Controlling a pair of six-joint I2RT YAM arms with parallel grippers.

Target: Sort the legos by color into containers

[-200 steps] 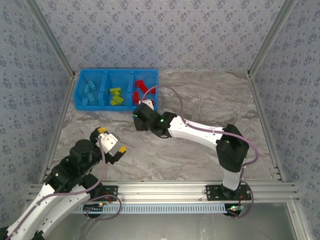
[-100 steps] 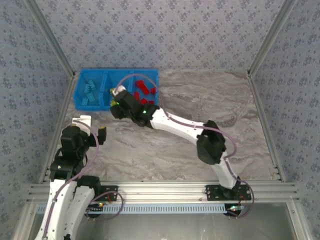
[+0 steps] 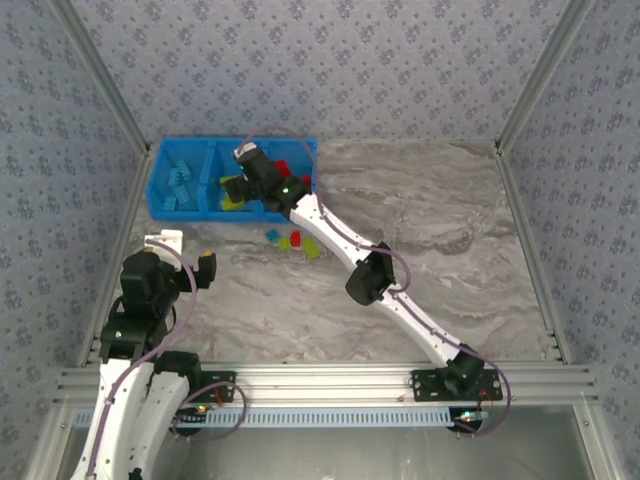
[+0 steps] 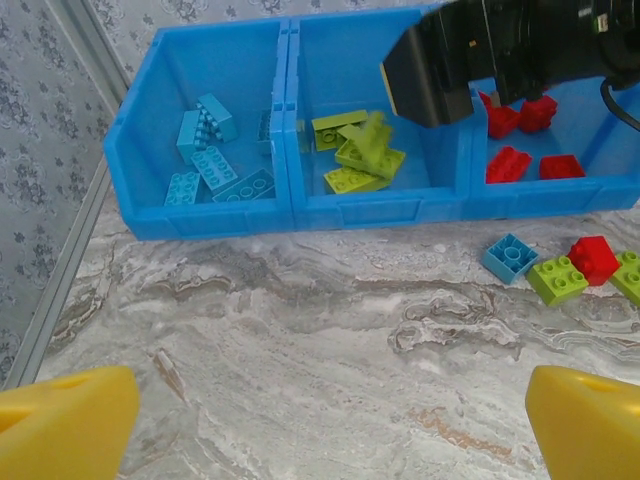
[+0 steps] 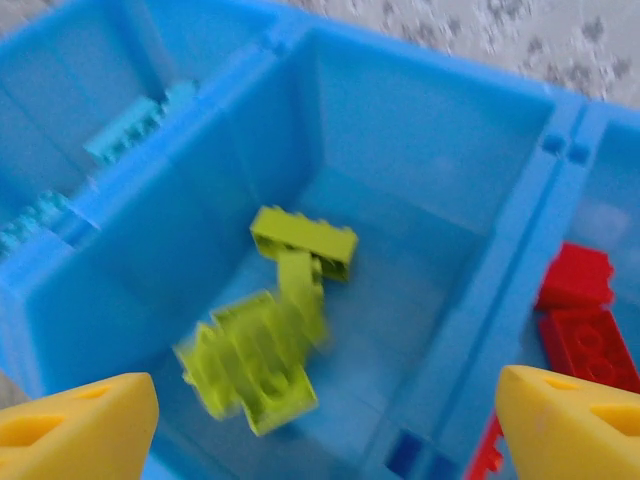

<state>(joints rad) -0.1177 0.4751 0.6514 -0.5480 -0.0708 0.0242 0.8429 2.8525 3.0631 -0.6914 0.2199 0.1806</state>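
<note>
Blue plastic bin tray with three side-by-side compartments sits at the far left of the grey marbled desk. Light blue studded bricks lie in its left compartment, lime green bricks in the middle, red bricks in the right. The right claw hangs over the middle compartment, yellow fingers spread wide with nothing between them and a blurred lime brick below. The left claw hovers near the desk's left edge, also spread and empty. Four loose bricks rest on the desk just in front of the tray.

The drop likely goes best with the right claw centred between the dividers, then lifted straight up so no finger catches a wall.

Blur leaves it unclear whether that lime brick has landed. From the left wrist, the right arm's black body covers the back of the middle and red compartments, and the outermost loose lime brick is cut off at the frame edge.
</note>
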